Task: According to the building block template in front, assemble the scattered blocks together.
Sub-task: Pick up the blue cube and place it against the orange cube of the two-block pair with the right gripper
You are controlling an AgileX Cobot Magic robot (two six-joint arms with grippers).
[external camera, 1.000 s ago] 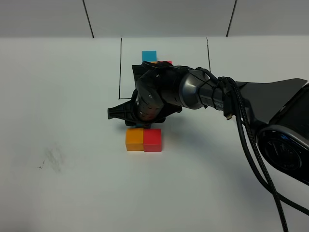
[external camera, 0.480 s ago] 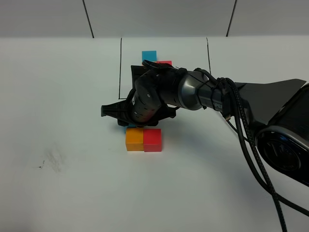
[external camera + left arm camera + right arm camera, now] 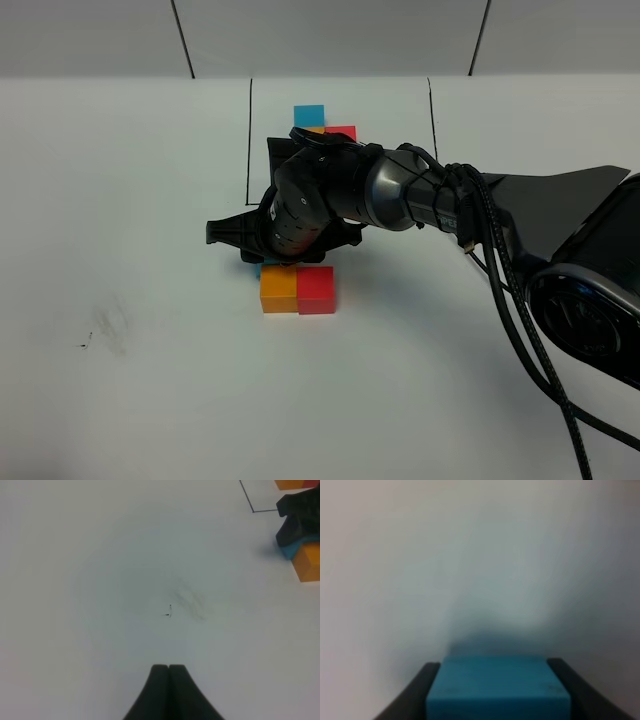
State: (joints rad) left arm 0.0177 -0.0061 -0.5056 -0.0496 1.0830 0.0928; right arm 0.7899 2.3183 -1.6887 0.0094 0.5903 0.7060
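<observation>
While the right pincer (image 3: 495, 690) grips a matte blue cube (image 3: 497, 687) (square-edged), left pincer (image 3: 169, 669) closed; empty.

From where I'm driving, the left half of the table (image 3: 120, 200) is wide open, just a faint smudge (image 3: 108, 330) on it, nothing to bump. The near side is free too. The middle is the crowded bit: the right arm (image 3: 400, 195) lies across it from the right edge, with its cables (image 3: 520, 320) trailing down, and it covers the lower part of the black frame (image 3: 248, 140). The orange cube (image 3: 279, 290) and red cube (image 3: 316, 290) sit touching right below the right gripper (image 3: 490, 690), so no gap there.
</observation>
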